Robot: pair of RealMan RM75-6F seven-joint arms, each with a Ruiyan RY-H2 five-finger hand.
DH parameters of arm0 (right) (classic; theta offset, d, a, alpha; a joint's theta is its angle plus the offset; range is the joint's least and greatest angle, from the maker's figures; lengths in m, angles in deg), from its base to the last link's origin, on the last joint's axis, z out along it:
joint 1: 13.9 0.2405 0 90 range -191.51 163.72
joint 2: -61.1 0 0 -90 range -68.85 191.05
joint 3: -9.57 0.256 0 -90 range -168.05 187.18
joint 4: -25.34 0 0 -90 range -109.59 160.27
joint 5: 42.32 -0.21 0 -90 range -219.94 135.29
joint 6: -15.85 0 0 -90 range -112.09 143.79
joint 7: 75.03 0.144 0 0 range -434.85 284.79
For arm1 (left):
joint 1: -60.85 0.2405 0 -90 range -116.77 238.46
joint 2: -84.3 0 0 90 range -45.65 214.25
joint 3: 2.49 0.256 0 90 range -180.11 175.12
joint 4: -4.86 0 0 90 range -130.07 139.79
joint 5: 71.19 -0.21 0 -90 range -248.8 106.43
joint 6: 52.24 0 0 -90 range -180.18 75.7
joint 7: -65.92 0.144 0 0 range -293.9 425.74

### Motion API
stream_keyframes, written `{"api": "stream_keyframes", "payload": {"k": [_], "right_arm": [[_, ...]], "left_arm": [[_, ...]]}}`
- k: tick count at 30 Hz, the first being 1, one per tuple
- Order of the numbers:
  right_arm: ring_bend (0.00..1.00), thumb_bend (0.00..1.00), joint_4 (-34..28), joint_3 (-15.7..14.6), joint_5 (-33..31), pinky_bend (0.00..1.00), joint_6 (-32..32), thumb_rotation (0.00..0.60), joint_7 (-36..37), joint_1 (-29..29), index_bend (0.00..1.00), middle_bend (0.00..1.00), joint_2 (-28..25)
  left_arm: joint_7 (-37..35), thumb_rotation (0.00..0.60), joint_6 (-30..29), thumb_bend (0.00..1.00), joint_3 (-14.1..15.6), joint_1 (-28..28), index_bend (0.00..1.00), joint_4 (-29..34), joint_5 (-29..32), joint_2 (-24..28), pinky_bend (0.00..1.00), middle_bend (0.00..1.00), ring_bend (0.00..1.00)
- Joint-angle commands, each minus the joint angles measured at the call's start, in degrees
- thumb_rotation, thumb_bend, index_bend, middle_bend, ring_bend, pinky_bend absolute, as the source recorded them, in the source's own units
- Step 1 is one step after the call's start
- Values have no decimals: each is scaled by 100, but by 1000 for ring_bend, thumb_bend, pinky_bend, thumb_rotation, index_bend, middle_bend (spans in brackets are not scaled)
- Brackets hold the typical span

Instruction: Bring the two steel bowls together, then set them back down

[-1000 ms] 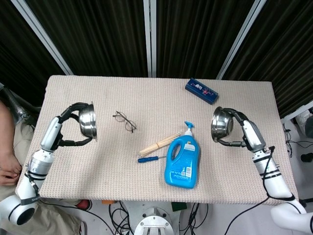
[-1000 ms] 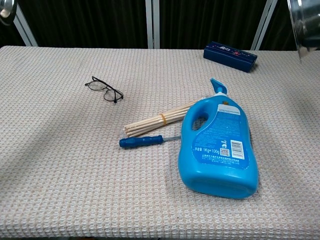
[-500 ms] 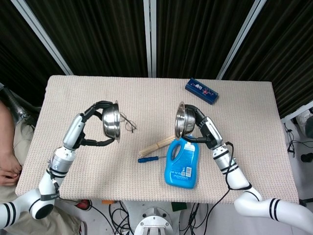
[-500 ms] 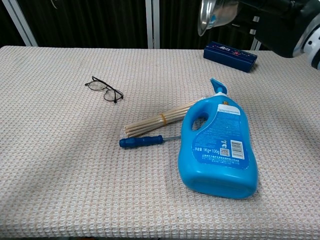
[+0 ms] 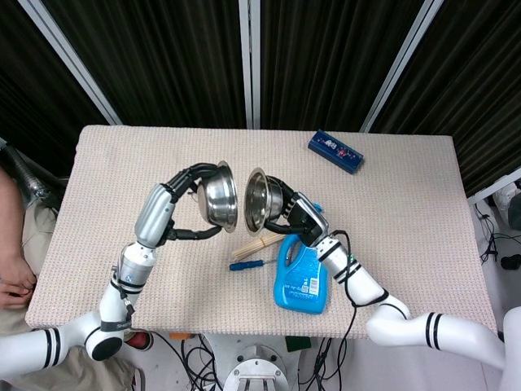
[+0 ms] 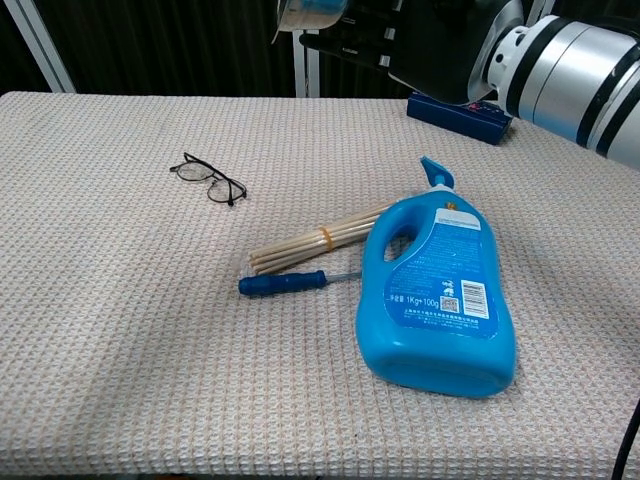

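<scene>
Left steel bowl (image 5: pixel 218 196): held aloft on edge by left robot hand (image 5: pixel 186 206), above mid-surface (image 5: pixel 98 204). Right steel bowl (image 5: pixel 260 200): gripped likewise by right robot hand (image 5: pixel 295 218), just beside it, narrow gap. Rims stand roughly parallel; closing move looks sideways. Detergent bottle (image 5: pixel 303 272) lies beneath, toward the near edge.

It looked like a robotics lab or a test bay. Behind the table (image 5: pixel 407 163) hung black pleated curtains (image 5: pixel 171 57) set between pale metal frame bars (image 5: pixel 251 57), closing the space off like a recording booth. Under the table's near edge, loose cables (image 5: pixel 195 350) trailed across a light floor around a round machine base (image 5: pixel 259 376). The table was covered with a beige waffle-weave cloth (image 6: pixel 120 330), and on it lay an unrelated mix of household props.
</scene>
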Motion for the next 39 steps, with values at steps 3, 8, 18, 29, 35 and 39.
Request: {"api": "stream_keyframes", "payload": {"k": [3, 8, 18, 29, 35, 39], "right_arm": [[285, 294, 103, 33, 86, 159, 149, 600, 193, 133, 359, 336, -15], [285, 293, 97, 37, 131, 159, 237, 600, 354, 232, 359, 336, -5], [285, 291, 122, -79, 338, 159, 346, 600, 712, 388, 359, 336, -12], [285, 291, 133, -176, 393, 159, 67, 600, 936, 239, 359, 336, -209], [285, 292, 50, -170, 391, 159, 197, 600, 866, 436, 360, 336, -93], [285, 292, 54, -190, 329, 159, 140, 600, 855, 391, 359, 336, -133]], "left_arm": [[14, 600, 87, 149, 62, -54, 498, 10, -28, -29, 457, 453, 353], [103, 600, 157, 149, 45, -143, 498, -66, -19, -105, 457, 453, 353], [125, 600, 281, 150, 79, -277, 499, -184, -2, -240, 461, 454, 353], [-45, 600, 147, 150, 79, -175, 500, -182, 16, -77, 461, 454, 354], [-23, 600, 337, 150, 163, -319, 499, -269, -35, -232, 461, 454, 354], [-75, 600, 243, 149, 140, -282, 499, -265, -43, -197, 460, 454, 353]]}}
